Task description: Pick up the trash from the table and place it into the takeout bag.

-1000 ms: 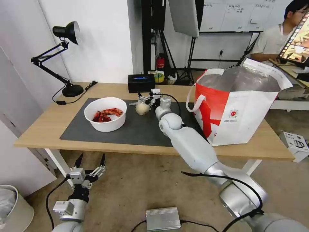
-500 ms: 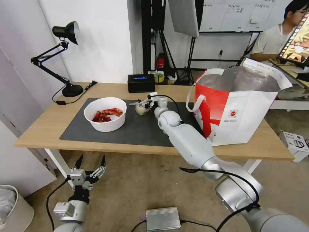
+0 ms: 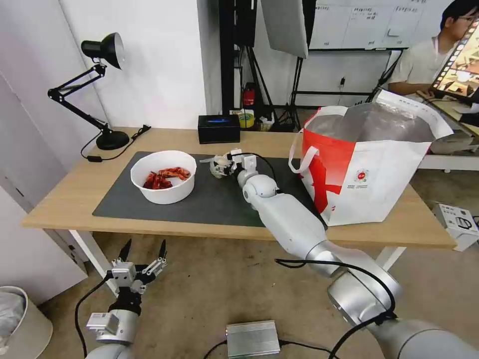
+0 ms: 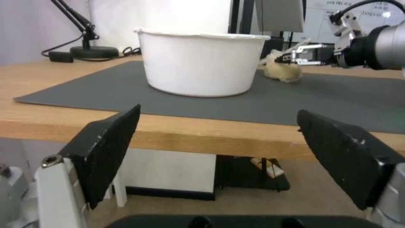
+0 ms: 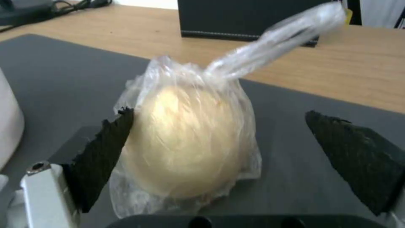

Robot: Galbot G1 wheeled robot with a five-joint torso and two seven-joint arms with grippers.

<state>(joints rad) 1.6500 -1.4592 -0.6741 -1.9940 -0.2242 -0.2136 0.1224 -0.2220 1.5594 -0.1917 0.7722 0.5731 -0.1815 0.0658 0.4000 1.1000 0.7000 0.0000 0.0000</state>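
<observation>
The bagged ball (image 5: 185, 139) sits on the mat (image 3: 209, 199), toward the worktop's (image 3: 65, 194) far edge, between the bowl (image 3: 163, 175) and the takeout bag (image 3: 369, 169). The right gripper (image 5: 219, 148) brackets it with fingers wide apart, one finger (image 5: 103, 152) touching the plastic, the other clear; nothing is gripped yet. This low, level approach suits a side pinch. The left gripper (image 3: 143, 249) is held in front of the near edge, fingers spread, empty.

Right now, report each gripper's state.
Left gripper: open, empty, in front of the table edge.
Right gripper: open around the knotted clear bag.
</observation>
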